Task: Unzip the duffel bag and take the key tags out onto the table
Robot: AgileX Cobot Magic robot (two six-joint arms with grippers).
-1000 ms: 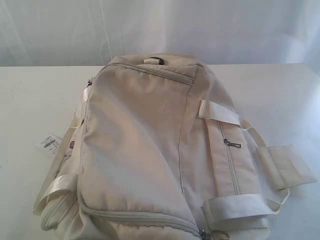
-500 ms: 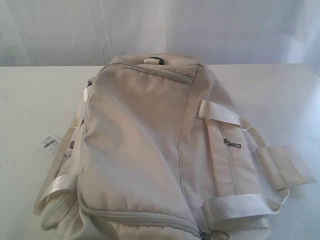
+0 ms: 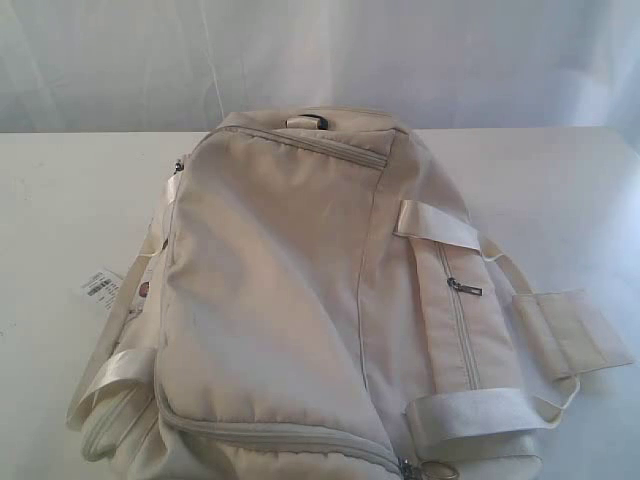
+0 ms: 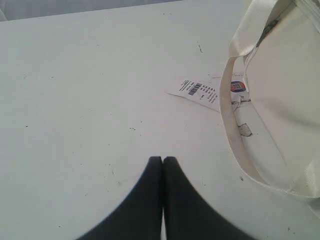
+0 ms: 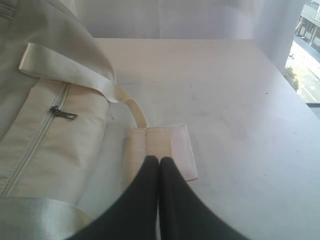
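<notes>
The cream-beige duffel bag (image 3: 300, 300) lies zipped shut in the middle of the white table (image 3: 60, 200); its grey main zipper (image 3: 290, 437) and side-pocket zipper pull (image 3: 463, 287) are closed. The key tags are hidden. Neither arm shows in the exterior view. My left gripper (image 4: 162, 159) is shut and empty above bare table beside the bag's webbing strap (image 4: 230, 130). My right gripper (image 5: 159, 159) is shut and empty over the strap's handle wrap (image 5: 160, 147), next to the side pocket (image 5: 50, 130).
A white barcode hang tag (image 4: 200, 91) lies on the table at the bag's left side, also seen as the hang tag (image 3: 100, 288) in the exterior view. The handle wrap (image 3: 570, 330) lies flat to the bag's right. A pale curtain hangs behind the table.
</notes>
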